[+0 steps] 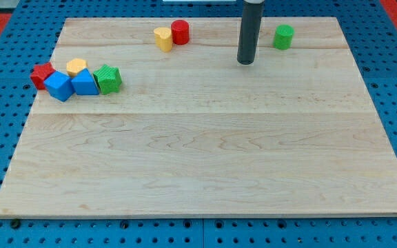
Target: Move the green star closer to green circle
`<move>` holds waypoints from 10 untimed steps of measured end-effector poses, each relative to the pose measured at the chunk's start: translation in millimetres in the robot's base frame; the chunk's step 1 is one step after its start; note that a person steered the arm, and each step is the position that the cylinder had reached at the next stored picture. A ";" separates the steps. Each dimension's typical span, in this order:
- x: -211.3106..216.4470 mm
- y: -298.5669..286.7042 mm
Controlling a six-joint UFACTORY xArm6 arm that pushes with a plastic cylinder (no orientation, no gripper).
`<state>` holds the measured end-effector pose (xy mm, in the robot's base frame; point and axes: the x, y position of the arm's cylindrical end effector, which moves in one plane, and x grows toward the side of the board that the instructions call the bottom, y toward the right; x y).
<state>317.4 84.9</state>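
Note:
The green star (107,78) lies near the view's left edge of the wooden board (205,158), at the right end of a cluster of blocks. The green circle (283,36) stands near the view's top, right of centre. My tip (245,62) is at the end of the dark rod, a short way to the lower left of the green circle and far to the right of the green star. It touches no block.
Touching the green star's left side is a blue triangle-like block (84,82), with a blue cube (58,86), a red star (42,74) and a yellow hexagon-like block (76,67) beside it. A yellow heart (163,38) and red cylinder (180,32) sit at the top.

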 end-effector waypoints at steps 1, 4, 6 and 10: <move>-2.2 6.6; -31.6 18.1; -25.1 -34.8; 105.3 -212.8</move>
<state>422.7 -127.9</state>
